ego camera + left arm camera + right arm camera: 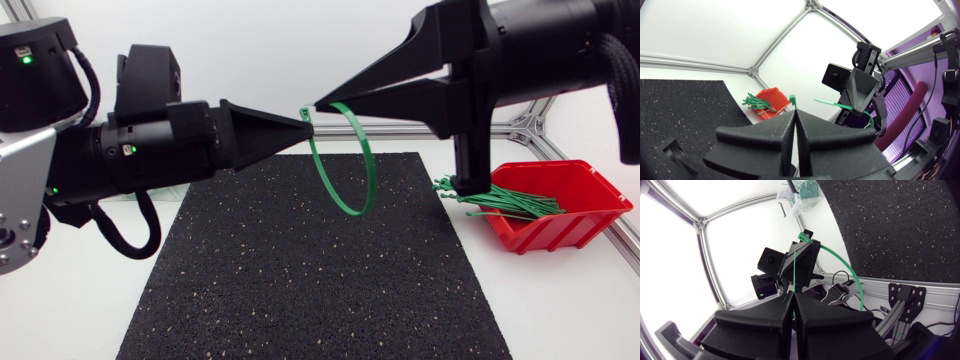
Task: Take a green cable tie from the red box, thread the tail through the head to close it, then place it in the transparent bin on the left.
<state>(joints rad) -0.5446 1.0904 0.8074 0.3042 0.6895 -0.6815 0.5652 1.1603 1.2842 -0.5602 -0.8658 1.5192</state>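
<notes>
Above the black speckled foam mat (pixel 300 280), left of the red plastic box (pixel 590 200), the left gripper (pixel 305 122) clamps the head and the right gripper (pixel 322 103) the tail of a green plastic cable tie (pixel 373 175). Threading seems under way, needing fine alignment.

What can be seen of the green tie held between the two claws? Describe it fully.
The tie is a thin, green, plastic-looking strip bent into an upright, nearly full loop above the mat. The left claw pinches it by its square head; the right claw pinches the tail. The tail tip points at the head; the left wrist view shows a gap, so it looks unthreaded.
</notes>
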